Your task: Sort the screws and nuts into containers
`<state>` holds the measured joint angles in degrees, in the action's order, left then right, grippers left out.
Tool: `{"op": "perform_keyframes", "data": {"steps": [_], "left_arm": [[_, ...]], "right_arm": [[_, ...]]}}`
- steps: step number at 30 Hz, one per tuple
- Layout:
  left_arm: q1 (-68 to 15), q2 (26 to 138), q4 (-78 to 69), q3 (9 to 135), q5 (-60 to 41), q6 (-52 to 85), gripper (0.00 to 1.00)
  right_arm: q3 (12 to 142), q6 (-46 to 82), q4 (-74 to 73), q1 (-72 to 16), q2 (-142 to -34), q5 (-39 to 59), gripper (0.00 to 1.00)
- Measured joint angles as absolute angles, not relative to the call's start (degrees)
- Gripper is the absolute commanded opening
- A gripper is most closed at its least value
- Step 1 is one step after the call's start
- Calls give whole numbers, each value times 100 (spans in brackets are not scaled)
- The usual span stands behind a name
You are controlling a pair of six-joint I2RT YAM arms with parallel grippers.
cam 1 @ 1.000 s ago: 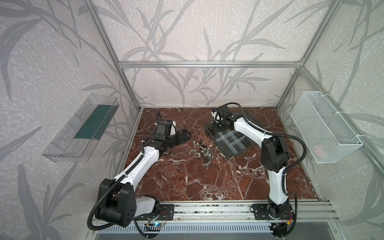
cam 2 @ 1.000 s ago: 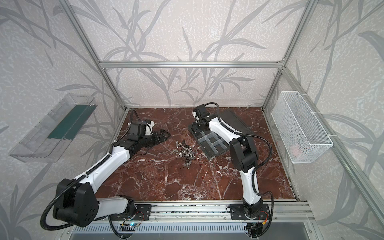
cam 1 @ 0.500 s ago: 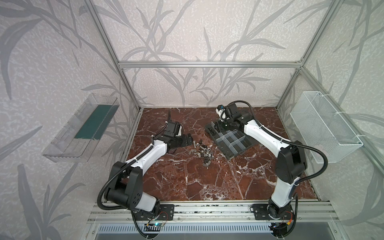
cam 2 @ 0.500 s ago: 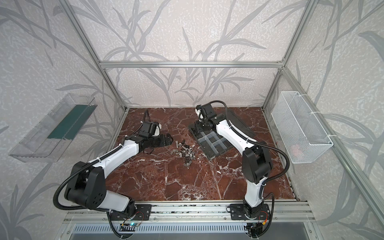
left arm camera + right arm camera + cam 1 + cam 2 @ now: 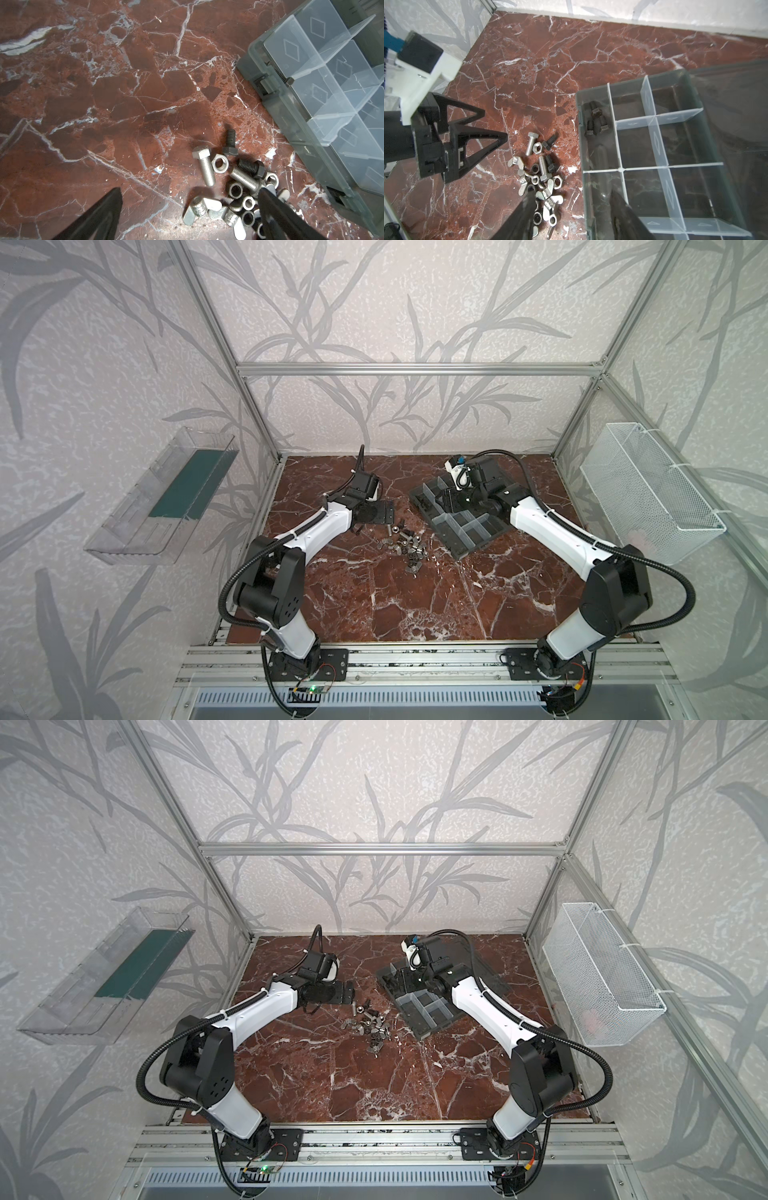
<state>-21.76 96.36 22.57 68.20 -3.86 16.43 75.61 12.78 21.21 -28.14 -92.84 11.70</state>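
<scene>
A pile of silver and dark screws and nuts (image 5: 405, 545) (image 5: 370, 1025) lies mid-table, just left of the dark-grey box of containers (image 5: 478, 531) (image 5: 432, 1015). My left gripper (image 5: 388, 515) (image 5: 189, 191) (image 5: 495, 124) hovers low at the pile's left edge, open wide, with a wing nut (image 5: 199, 207) between its fingers but not touched. A silver screw (image 5: 205, 168) and a dark screw (image 5: 230, 143) lie just beyond. My right gripper (image 5: 444, 501) (image 5: 572, 199) is open and empty over the box's near wall (image 5: 580, 145). Three dark screws (image 5: 596, 120) rest in one end compartment.
The box's dark lid (image 5: 733, 104) lies folded open behind it. A white wire basket (image 5: 648, 493) hangs on the right wall and a clear tray with a green base (image 5: 178, 489) on the left. The red marble table (image 5: 415, 605) stretches toward the front rail.
The right gripper has opened and drawn back from the box's far end compartment. The left gripper has moved right, up to the pile, still open.
</scene>
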Motion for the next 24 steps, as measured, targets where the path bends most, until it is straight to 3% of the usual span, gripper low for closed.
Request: {"op": "perform_keyframes", "data": {"steps": [15, 18, 24], "left_arm": [[-2215, 10916, 1739, 7758, -432, 972, 99], [-2231, 11026, 1728, 7942, -480, 958, 99], [-2342, 11395, 1789, 8250, -657, 947, 99]], "right_arm": [[7008, 1518, 1914, -3000, -9072, 1234, 86], [6858, 1566, 1865, -3055, -9065, 1229, 98], [6779, 1566, 1844, -3277, -9061, 1151, 99]]}}
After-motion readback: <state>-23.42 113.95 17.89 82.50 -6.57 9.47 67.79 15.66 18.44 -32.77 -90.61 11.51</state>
